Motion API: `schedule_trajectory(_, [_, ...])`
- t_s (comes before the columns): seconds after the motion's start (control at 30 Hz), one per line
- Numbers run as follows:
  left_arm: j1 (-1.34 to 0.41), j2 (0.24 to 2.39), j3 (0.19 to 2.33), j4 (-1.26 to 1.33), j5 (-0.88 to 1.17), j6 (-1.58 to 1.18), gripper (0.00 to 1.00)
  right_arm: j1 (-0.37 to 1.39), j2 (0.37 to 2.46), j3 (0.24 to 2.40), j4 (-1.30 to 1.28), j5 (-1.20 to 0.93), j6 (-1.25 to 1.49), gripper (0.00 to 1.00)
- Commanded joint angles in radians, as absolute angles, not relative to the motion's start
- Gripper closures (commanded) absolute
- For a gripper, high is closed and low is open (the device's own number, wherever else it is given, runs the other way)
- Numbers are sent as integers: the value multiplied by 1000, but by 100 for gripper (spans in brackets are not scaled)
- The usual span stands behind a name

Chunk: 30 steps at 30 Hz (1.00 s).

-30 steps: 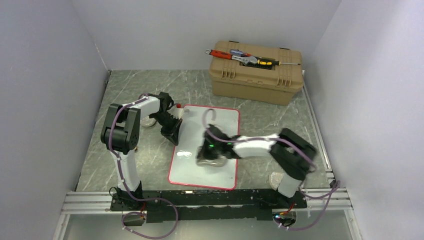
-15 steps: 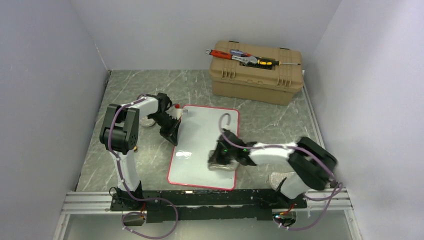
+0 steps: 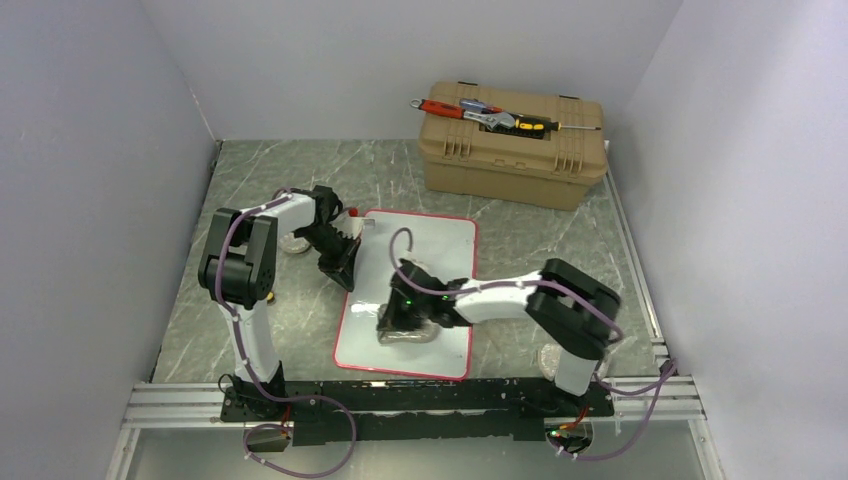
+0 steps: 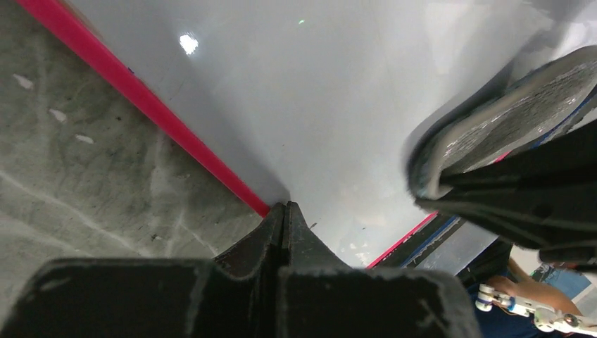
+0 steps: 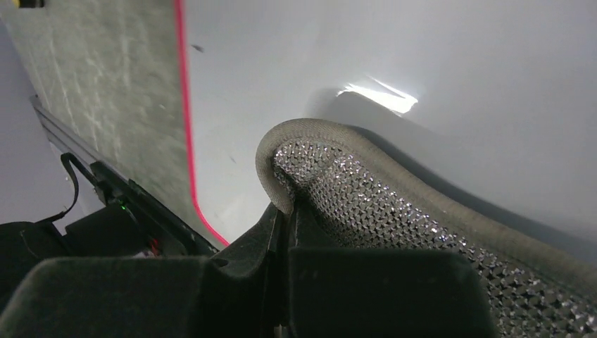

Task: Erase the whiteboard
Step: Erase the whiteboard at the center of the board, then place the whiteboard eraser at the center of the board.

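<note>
Two arms share the job here, one steadying and one wiping. The left gripper (image 4: 284,211) has its fingers pressed together with nothing between them, and its tip sits right on the red rim (image 4: 141,105) of the whiteboard (image 3: 445,255). Judging by that contact, it is there to pin the board against the worktop (image 3: 300,320) so that it does not slide under the rubbing. The board lies flat, stretching away to the right of that gripper and directly underneath the other one. The right gripper (image 5: 288,211) is clamped on a grey scrubbing pad with a glittery mesh face. It holds the pad low so that the fabric lies against the glossy white surface just ahead of its fingertips; a pinch at the pad's edge leaves most of the fabric free to sweep. Around the pad, both wrist views show clean white surface with no pen marks I can make out, so the erasing looks well along, though the board's far end beyond the right gripper is too small in the overhead view to judge. A tan toolbox (image 3: 515,150) stands well beyond both grippers.
</note>
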<state>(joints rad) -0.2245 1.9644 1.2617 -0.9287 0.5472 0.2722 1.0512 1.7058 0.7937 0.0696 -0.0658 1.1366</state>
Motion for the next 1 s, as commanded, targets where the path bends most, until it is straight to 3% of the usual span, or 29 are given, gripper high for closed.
schedule_trajectory(0.0, [-202, 1936, 1236, -890, 428, 331, 96, 1047, 1859, 978, -85, -91, 976, 100])
schedule_trajectory(0.13, [-188, 1921, 1245, -909, 438, 341, 96, 924, 1818, 950, -171, -75, 946, 100])
schedule_trajectory(0.3, [-168, 1884, 1253, -917, 435, 358, 96, 718, 1453, 739, -278, 25, 921, 100])
schedule_trajectory(0.47, [-157, 1884, 1288, -948, 457, 365, 96, 580, 1260, 739, -439, 64, 847, 100])
schedule_trajectory(0.67, [-152, 1791, 1338, -989, 434, 374, 96, 441, 1212, 814, -592, 155, 800, 100])
schedule_trajectory(0.77, [-142, 1737, 1324, -979, 410, 374, 85, 399, 1240, 822, -592, 161, 775, 99])
schedule_trajectory(0.83, [-135, 1715, 1308, -969, 407, 375, 84, 390, 1266, 836, -583, 170, 755, 81])
schedule_trajectory(0.97, [-117, 1683, 1262, -935, 419, 384, 83, 391, 1273, 876, -595, 236, 728, 7])
